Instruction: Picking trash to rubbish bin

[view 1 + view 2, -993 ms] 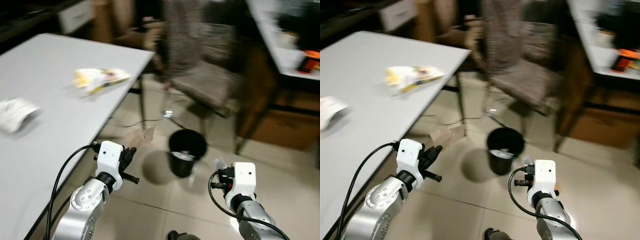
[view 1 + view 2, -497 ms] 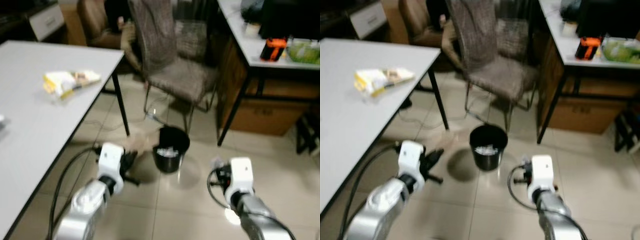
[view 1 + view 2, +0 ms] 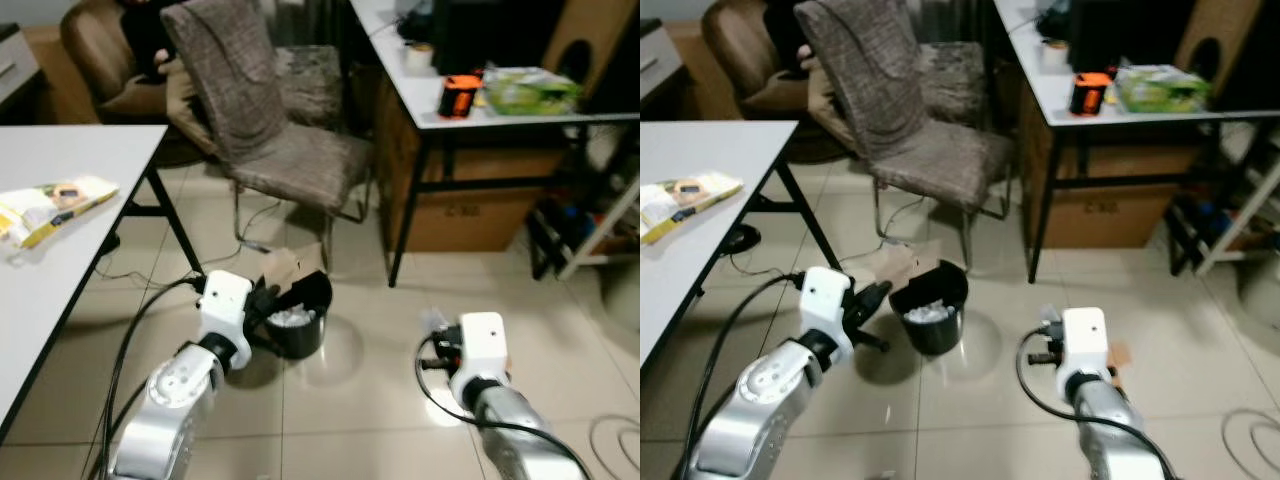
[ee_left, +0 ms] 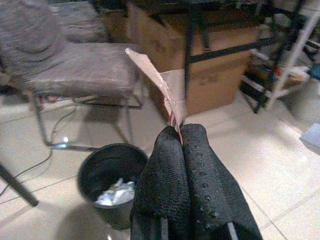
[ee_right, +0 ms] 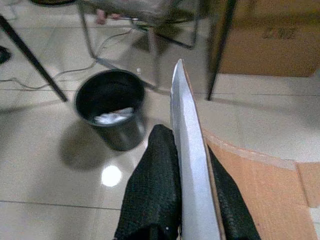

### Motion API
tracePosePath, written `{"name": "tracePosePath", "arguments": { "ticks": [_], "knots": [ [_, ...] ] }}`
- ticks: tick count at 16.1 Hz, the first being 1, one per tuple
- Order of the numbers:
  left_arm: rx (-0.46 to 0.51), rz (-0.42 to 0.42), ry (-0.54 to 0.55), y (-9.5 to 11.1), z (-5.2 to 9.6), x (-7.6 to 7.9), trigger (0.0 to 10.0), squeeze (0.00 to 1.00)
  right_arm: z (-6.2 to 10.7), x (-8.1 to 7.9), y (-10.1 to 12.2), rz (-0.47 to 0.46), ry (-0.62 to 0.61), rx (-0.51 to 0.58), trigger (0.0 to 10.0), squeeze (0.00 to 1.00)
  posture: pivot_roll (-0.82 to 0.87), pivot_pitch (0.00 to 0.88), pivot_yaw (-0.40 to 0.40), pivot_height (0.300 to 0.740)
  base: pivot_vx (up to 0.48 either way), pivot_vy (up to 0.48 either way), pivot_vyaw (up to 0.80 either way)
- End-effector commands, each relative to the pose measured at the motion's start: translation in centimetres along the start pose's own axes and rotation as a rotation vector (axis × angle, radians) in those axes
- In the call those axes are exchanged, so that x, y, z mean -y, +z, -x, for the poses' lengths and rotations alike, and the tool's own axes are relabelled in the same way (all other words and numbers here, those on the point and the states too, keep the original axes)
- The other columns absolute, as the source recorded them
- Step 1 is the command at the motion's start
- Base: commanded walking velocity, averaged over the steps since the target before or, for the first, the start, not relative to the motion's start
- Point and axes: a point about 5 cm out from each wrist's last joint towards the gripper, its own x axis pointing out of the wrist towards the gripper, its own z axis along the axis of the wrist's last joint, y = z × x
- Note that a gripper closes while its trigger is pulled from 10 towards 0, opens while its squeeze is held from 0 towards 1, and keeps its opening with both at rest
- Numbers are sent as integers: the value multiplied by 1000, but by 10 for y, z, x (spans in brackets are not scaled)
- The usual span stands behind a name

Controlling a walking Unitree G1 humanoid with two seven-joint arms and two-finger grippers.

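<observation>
The left pincer (image 4: 181, 131) is closed on a torn scrap of brown cardboard (image 4: 161, 85), gripped at its lower edge so that most of the piece stands up past the fingertips. It hangs higher than the rim of the black bin (image 3: 296, 312), which stands on the tiled floor in front of a grey fabric chair (image 3: 268, 120) and already holds some crumpled white paper (image 4: 115, 192). The right pincer (image 5: 186, 140) pinches a second, flatter sheet of cardboard (image 5: 189, 150) edge-on between its fingers, well to the right of the bin.

Both pieces look light and fairly stiff, dry enough not to slip, though thin cardboard can bend or tear where it is clamped. Gripping near an edge, as now, seems right: the free end can tip into the bin once the fingers part. The left scrap is narrow enough for the bin's mouth; the right sheet looks wider and may need to go in end first.

A yellow snack packet (image 3: 52, 204) lies on the white bench (image 3: 70, 270) at the far left; its print is too small to read. The box (image 3: 478, 212) under the far bench bears faint marks that cannot be made out.
</observation>
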Motion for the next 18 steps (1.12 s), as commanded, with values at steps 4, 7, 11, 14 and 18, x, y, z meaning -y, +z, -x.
{"name": "tracePosePath", "arguments": {
  "ticks": [4, 7, 11, 14, 18],
  "knots": [
    [-10, 2, 30, -3, -2, -5, 10000, 0, -1, -5, 5, 51, 47, 24, 10000, 0, -73, 41, 14, 740, 366, 0, 0],
    [-12, 0, 32, -4, -2, -6, 10000, 0, -2, -7, 4, 101, 79, 16, 10000, 0, -72, 35, 15, 740, 390, 0, 146],
    [-17, -8, 32, -5, -2, -7, 10000, 0, -4, -9, 3, 136, 104, 11, 10000, 0, -69, 25, 15, 740, 391, 0, 800],
    [-38, -14, 28, -10, -2, -9, 10000, 0, -6, -11, 9, 124, 120, 63, 10000, 0, -71, 17, 20, 740, 390, 0, 267],
    [-70, -23, 18, -20, 0, -9, 10000, 0, -9, -12, 10, 158, 136, 86, 10000, 0, -72, 11, 22, 740, 391, 0, 0]
  ]
}}
